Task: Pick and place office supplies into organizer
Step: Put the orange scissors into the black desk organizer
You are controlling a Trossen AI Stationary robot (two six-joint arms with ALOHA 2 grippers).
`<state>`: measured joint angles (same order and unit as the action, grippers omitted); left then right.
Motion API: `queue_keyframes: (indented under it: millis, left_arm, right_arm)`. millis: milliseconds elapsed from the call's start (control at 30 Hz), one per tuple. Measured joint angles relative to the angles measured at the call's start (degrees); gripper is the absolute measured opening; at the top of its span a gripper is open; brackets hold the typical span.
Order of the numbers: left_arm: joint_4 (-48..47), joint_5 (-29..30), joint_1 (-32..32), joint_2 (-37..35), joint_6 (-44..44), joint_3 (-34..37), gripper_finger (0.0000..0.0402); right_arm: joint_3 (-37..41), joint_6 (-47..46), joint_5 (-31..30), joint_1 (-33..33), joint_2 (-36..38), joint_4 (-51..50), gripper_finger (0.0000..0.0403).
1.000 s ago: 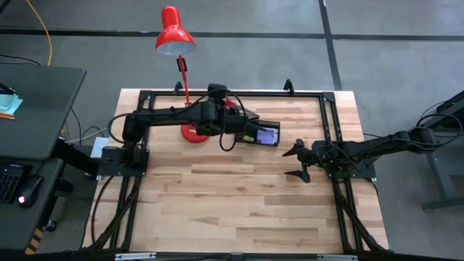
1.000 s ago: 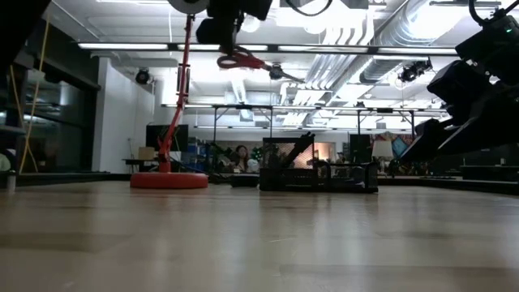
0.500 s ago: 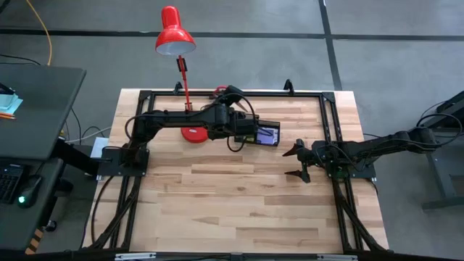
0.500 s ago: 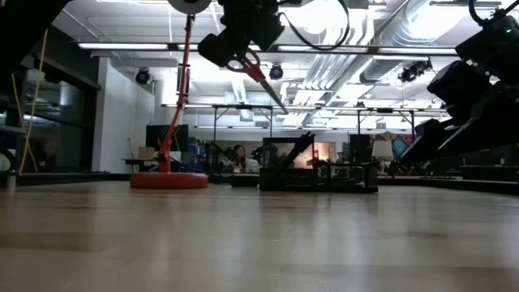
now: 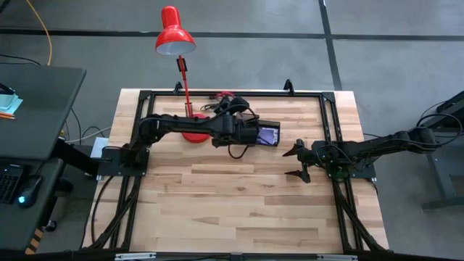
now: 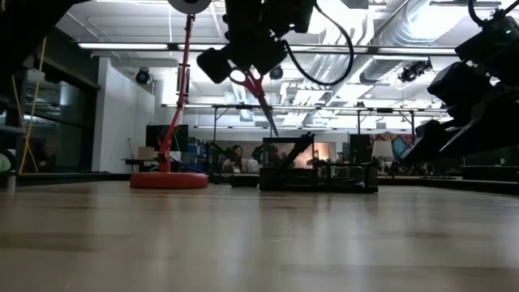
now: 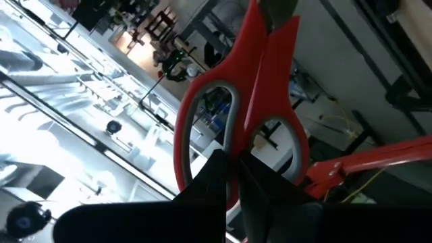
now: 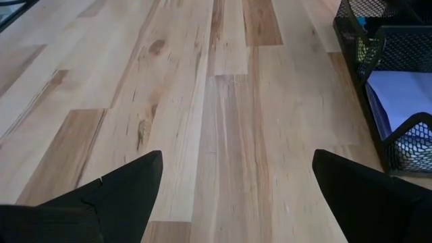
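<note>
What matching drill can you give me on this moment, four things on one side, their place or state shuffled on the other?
Things:
1. scissors
2. right gripper
3. organizer
4. lamp

Place or state:
A. open, over bare table right of the organizer
B. base on the table's far side, head past the far edge
C. held in the shut left gripper, blades pointing down, above the organizer
D. black mesh tray holding a purple notepad

Pairs: 1-C, 2-A, 3-D, 4-B
</note>
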<state>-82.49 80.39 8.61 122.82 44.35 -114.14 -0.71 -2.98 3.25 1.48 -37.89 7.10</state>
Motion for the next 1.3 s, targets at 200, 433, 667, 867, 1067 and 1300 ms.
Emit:
queue_keyframes:
  millis: [200,433,667,867,1067,1300]
  left_arm:
    - [3.7,-2.1,-0.1,0.0,-0.5,3.4,0.0]
    - [13.5,-3.4,0.0,0.0,2.5,8.1,0.0]
    - [29.3,-4.9,0.0,0.0,19.1,14.3,0.0]
    - [43.5,-6.1,0.0,0.0,32.6,18.6,0.0001]
    - [49.8,-9.3,0.0,-0.1,36.8,20.1,0.0001]
    - [49.9,-10.6,0.1,-0.2,36.1,20.1,0.0001]
  right_arm:
    - [0.0,0.0,0.0,0.0,0.0,-0.1,0.0378]
    - [0.0,0.0,0.0,0.0,0.0,-0.2,0.0378]
    - [0.0,0.0,0.0,0.0,0.0,-0.2,0.0378]
    - [0.0,0.0,0.0,0.0,0.0,-0.2,0.0378]
    - [0.0,0.0,0.0,0.0,0.0,-0.2,0.0378]
    - [0.0,0.0,0.0,0.0,0.0,-0.2,0.0378]
